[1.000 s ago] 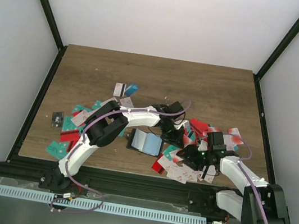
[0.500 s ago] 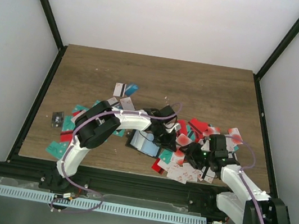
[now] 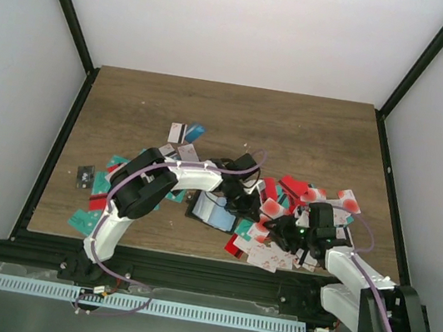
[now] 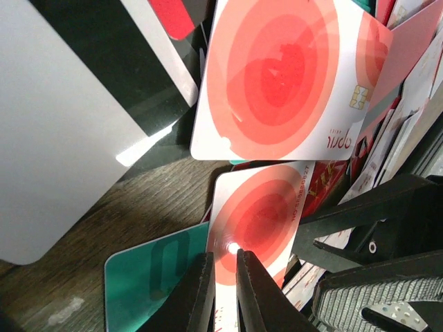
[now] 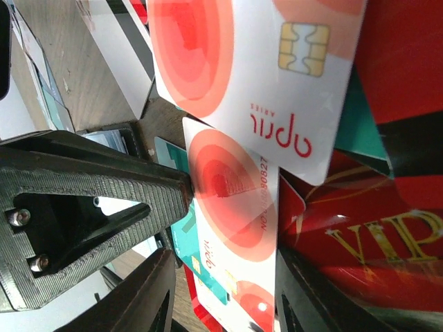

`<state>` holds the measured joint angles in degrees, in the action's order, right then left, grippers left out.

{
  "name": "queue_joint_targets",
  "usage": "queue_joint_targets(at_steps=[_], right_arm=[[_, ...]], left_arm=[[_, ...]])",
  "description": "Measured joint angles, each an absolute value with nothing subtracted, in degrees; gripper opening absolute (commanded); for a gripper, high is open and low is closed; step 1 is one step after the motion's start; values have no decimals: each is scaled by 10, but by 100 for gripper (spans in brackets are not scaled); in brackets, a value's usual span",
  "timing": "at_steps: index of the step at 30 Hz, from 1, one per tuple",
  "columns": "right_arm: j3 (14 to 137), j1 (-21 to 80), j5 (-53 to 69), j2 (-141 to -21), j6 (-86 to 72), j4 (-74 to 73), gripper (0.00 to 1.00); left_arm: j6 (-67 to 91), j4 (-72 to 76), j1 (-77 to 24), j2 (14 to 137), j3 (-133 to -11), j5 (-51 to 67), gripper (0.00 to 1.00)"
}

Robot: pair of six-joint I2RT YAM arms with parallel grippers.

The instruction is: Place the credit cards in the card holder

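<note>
Along the near edge of the wooden worktop (image 3: 237, 118), the credit cards (image 3: 275, 254) lay heaped right of centre and strewn toward the left, with the open card holder (image 3: 216, 211) among them at mid-width. Over the heap the left gripper (image 4: 225, 263) was pinched on a white red-ringed card (image 4: 256, 214), and the right gripper (image 5: 225, 290) stood parted astride that card. Beyond, the wood ran to white walls (image 3: 243, 26) framed by black posts (image 3: 65, 6).
</note>
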<state>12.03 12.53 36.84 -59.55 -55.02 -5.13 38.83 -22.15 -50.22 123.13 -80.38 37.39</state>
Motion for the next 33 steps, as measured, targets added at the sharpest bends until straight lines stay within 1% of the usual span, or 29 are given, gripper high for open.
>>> queue_joint_targets(at_steps=[4, 9, 18, 21, 25, 30, 33], right_arm=[[112, 126, 377, -601, -554, -29, 37], [103, 126, 387, -606, -564, 5, 34], [103, 126, 407, -581, -573, 90, 33], [105, 126, 410, -598, -570, 95, 32], [118, 126, 409, -641, -547, 64, 32], [144, 126, 400, -662, -513, 21, 16], [154, 126, 393, -662, -500, 5, 3]], left_arm=[[389, -222, -499, 1232, -804, 374, 12], [390, -218, -493, 1232, -803, 378, 12], [406, -193, -494, 1234, -793, 403, 12], [409, -192, -494, 1235, -793, 406, 12], [414, -189, -494, 1236, -793, 409, 12], [416, -187, -493, 1238, -793, 414, 12], [417, -187, -491, 1240, -794, 420, 12]])
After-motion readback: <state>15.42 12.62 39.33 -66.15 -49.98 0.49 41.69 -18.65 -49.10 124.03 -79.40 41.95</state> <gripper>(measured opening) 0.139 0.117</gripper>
